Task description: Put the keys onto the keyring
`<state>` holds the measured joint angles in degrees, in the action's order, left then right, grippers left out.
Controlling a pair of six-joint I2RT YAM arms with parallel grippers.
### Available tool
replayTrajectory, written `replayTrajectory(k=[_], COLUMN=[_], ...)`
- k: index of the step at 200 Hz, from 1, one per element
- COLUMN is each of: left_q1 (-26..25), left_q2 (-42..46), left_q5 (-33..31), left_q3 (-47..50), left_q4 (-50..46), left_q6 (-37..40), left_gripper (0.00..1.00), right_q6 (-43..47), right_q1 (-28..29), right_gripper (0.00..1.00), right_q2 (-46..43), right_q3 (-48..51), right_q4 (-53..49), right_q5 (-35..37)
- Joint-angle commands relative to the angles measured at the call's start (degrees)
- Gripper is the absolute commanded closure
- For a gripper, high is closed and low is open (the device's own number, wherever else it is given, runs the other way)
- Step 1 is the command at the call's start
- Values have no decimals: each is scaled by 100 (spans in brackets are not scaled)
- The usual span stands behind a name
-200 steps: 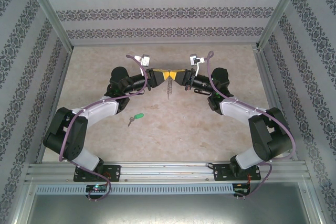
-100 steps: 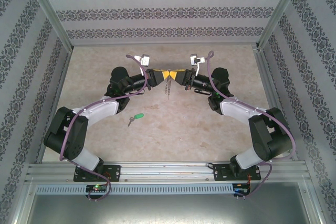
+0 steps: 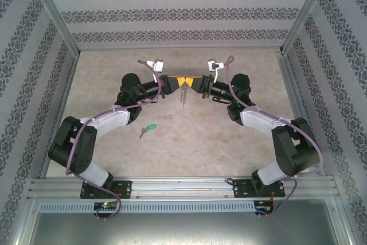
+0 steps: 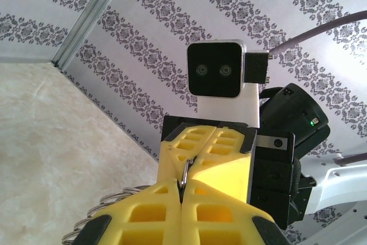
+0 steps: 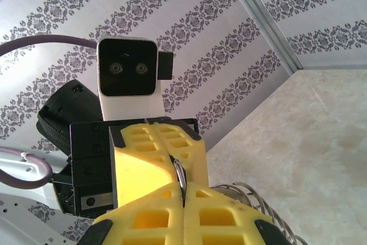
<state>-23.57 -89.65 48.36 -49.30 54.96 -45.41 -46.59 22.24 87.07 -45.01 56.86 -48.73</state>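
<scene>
While the left gripper and right gripper were pinched shut together on the keyring — its chain dangling beneath the fingers — the key lay well apart from them, so, the ring merely held, one gripper likely needed to release and fetch it.

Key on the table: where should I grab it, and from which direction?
Probably the green head of the key, from straight above: it lies flat on the table, and the head is its broadest part. Close across it, square to the shaft, which points down-left in the top view.
</scene>
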Motion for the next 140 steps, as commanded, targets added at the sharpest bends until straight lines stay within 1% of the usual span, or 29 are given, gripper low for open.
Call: replayTrajectory(k=[1, 8, 17, 22, 31, 40, 56, 68, 81, 95, 113, 140], left_q1=[-44, -48, -42, -51, -46, -42, -47, -51, -44, -47, -50, -50], left_q2=[-36, -34, -14, -1, 30, 76, 168, 255, 357, 476, 629, 863], left_q5=[-33, -44, -63, -93, -143, -184, -213, -323, -461, -554, -690, -1050], left_q3=[34, 68, 117, 151, 215, 266, 362, 507, 658, 731, 813, 982], left_q4=[694, 746, 819, 876, 935, 936, 1008, 1159, 1317, 1263, 1219, 1280], left_q6=[31, 55, 103, 138, 209, 313, 480, 613, 766, 995, 1307, 1806], left_gripper=[100, 100, 100, 100, 100, 100, 100, 100, 100, 100, 100, 100], right_q6=[88, 80, 58, 37, -28, -68, -47, 61, 302, 593, 923, 1502], right_q1=[41, 22, -30, -69, -168, -255, -420, -483, -496, -467, -361, 102], right_gripper=[93, 83, 66, 59, 49, 44, 40, 39, 37, 36, 36, 36], right_q2=[-133, -161, -214, -256, -368, -488, -791, -1074, -1412, -1752, -2084, -2351], right_q3=[-78, -61, -22, 18, 89, 173, 378, 519, 660, 783, 892, 994], right_q4=[54, 53, 45, 44, 53, 34, -170, -481, -981, -1608, -2263, -3269], right_q5=[-117, -86, -33, -15, 36, 71, 171, 252, 415, 613, 909, 1451])
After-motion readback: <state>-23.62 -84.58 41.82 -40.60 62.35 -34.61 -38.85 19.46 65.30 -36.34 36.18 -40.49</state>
